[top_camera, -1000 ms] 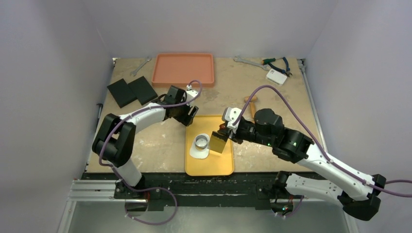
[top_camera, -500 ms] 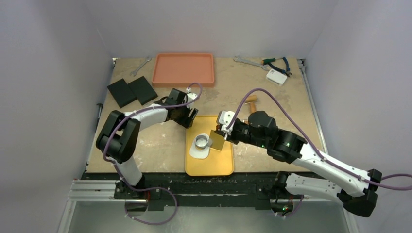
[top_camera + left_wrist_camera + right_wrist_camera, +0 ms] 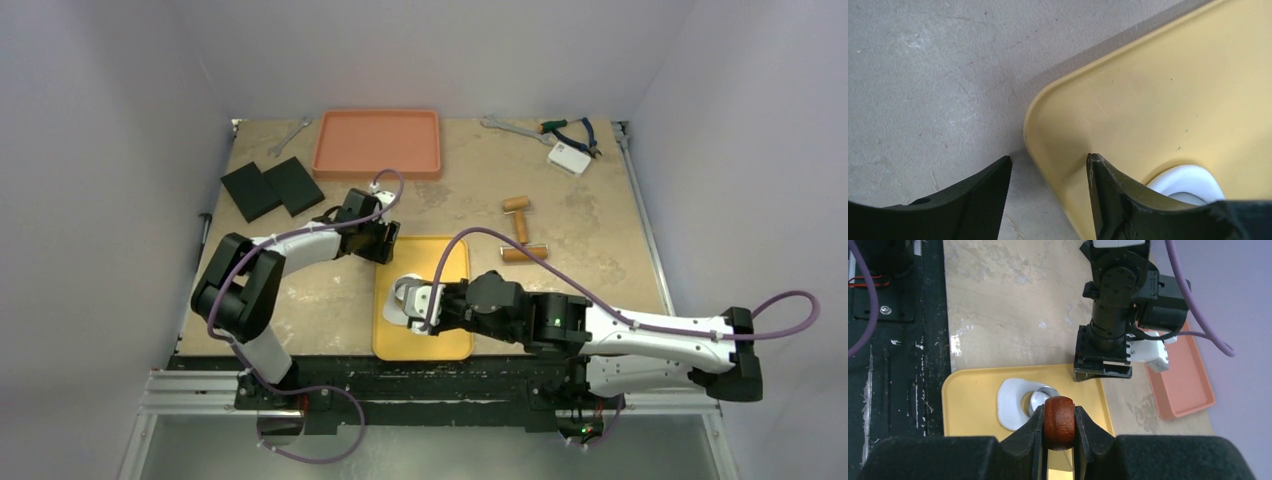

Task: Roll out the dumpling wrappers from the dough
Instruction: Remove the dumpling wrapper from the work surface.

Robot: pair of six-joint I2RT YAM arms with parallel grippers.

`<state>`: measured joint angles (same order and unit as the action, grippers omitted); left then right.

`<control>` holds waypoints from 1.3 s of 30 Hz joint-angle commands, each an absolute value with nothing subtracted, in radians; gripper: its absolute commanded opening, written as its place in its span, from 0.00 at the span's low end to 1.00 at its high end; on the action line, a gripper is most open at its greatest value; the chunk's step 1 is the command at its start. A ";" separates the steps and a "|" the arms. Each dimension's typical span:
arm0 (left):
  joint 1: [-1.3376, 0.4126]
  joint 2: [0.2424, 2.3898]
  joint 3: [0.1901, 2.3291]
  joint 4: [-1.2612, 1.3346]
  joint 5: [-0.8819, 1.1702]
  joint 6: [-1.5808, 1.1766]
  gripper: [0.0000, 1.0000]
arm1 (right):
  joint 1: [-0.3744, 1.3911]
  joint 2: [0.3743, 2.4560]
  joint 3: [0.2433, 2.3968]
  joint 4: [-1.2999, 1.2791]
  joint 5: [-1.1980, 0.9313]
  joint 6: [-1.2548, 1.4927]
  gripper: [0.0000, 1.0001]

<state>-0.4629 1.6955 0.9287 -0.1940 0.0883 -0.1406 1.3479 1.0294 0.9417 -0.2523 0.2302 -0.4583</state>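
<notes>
A yellow tray [image 3: 450,340] lies near the front edge. On it is a white dough sheet [image 3: 1010,402] with a hole, and a metal ring cutter [image 3: 1044,394] stands in that hole. The dumpling wrappers are out of view. My right gripper [image 3: 1058,416] is shut on the red-brown wooden handle [image 3: 1058,422] of a brass-coloured scraper, right beside the ring. The right gripper [image 3: 412,303] reaches in high from the right. My left gripper [image 3: 1048,162] stands open astride the tray's far left corner [image 3: 1035,115], one finger on the table and one inside the tray.
Behind the yellow tray lie a wooden roller [image 3: 521,230], an orange tray [image 3: 377,143], two black blocks [image 3: 270,188], wrenches, pliers and a white box [image 3: 570,157]. The black front rail [image 3: 420,378] runs just below the yellow tray.
The right arm has swung left and toward the front with the scraper, over the yellow tray, uncovering the wooden roller. The yellow tray has shifted slightly left. The left jaws have narrowed a little.
</notes>
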 commanded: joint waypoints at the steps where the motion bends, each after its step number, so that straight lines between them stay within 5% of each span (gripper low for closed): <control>1: -0.447 1.697 0.876 -0.204 0.090 -0.218 0.53 | 1.404 1.080 0.922 -0.207 0.311 -0.497 0.00; 11: -0.423 1.736 0.845 -0.171 0.174 -0.270 0.25 | 1.435 1.045 0.834 -0.204 0.355 -0.460 0.00; 21: -0.426 1.738 0.854 -0.174 0.174 -0.264 0.28 | 1.433 1.012 0.837 -0.258 0.332 -0.451 0.00; 27: -0.426 1.773 0.859 -0.169 0.151 -0.258 0.00 | 1.433 0.997 0.831 -0.250 0.340 -0.475 0.00; 39: -0.396 1.746 0.895 -0.197 0.105 -0.194 0.00 | 1.389 0.974 0.820 -0.420 0.487 -0.549 0.00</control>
